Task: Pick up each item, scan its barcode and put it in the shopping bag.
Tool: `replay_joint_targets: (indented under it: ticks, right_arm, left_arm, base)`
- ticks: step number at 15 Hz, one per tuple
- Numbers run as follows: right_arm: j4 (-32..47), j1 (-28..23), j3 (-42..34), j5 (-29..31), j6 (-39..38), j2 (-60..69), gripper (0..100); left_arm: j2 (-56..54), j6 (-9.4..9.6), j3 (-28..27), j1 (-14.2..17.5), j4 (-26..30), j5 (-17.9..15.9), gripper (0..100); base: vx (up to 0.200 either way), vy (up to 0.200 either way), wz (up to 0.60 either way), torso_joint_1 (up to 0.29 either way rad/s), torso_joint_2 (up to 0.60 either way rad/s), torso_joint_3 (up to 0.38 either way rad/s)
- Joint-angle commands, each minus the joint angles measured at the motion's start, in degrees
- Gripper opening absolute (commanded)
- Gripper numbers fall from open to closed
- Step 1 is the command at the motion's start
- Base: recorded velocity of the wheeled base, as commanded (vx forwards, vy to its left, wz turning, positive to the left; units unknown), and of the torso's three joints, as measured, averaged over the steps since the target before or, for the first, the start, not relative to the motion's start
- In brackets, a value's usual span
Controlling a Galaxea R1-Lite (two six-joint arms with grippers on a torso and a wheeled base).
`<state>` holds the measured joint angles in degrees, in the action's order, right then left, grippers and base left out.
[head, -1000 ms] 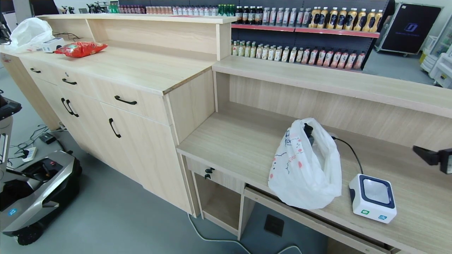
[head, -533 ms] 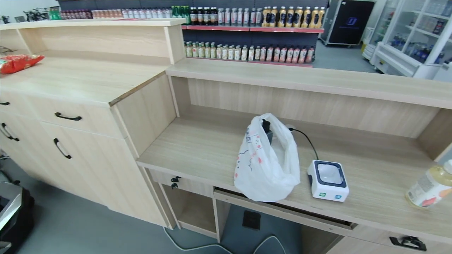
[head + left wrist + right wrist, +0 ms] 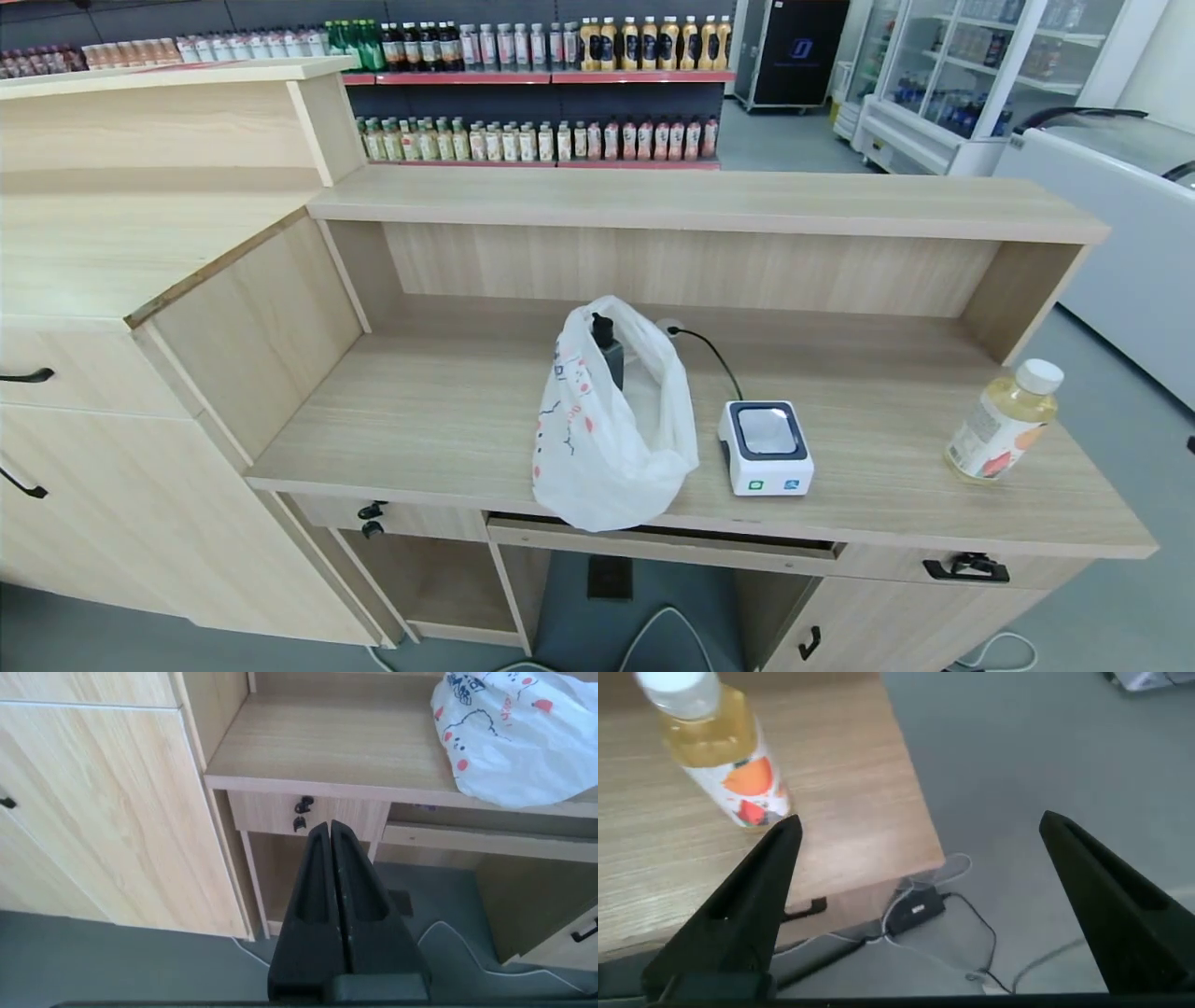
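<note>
Bottle of clear plastic with yellow drink, white cap and a label with an orange picture (image 3: 1001,425) stands upright at the middle right of the head view, near the right end of the pale wooden counter (image 3: 448,411). It is not yet picked, so I judge it is the next item to scan.

The right gripper (image 3: 924,896) has its black fingers spread wide and holds nothing. It hangs beside the counter's end, near the bottle, probably ready to take it. The left gripper (image 3: 330,826) has its fingers pressed together, empty, low in front of the counter, likely parked out of the way.

The white box scanner with dark-framed window (image 3: 764,446) lies between bottle and bag, window facing up so a barcode can pass over it. Just beside it, at centre, the white plastic shopping bag (image 3: 597,439) stands with open mouth; a dark pump bottle (image 3: 609,350) is inside.

The bag carries red and dark drawings, the scanner small green and blue squares; the bottle's label text is too small to read.
</note>
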<state>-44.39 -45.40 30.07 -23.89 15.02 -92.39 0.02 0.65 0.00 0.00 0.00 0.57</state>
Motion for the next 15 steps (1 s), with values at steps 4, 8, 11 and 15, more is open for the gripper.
replay_joint_targets:
  ticks: [4,8,11,15]
  right_arm:
    - [-11.4,6.4,3.3,-5.7,-0.2,-16.4,100]
    - [-15.8,9.5,3.8,-5.8,0.0,-21.3,100]
    - [-19.0,12.4,4.5,-5.7,0.2,-24.2,100]
    - [-22.7,15.3,6.8,-5.1,0.8,-28.1,100]
  left_arm:
    - [0.0,0.06,0.0,0.0,0.0,0.0,0]
    - [0.0,-0.03,0.0,0.0,0.0,0.0,0]
    - [0.0,0.06,0.0,0.0,0.0,0.0,0]
    - [0.0,-0.03,0.0,0.0,0.0,0.0,0]
  base:
    - [0.000,0.000,0.00,0.000,0.00,0.000]
    - [0.000,0.000,0.00,0.000,0.00,0.000]
    - [0.000,0.000,0.00,0.000,0.00,0.000]
    - [0.000,0.000,0.00,0.000,0.00,0.000]
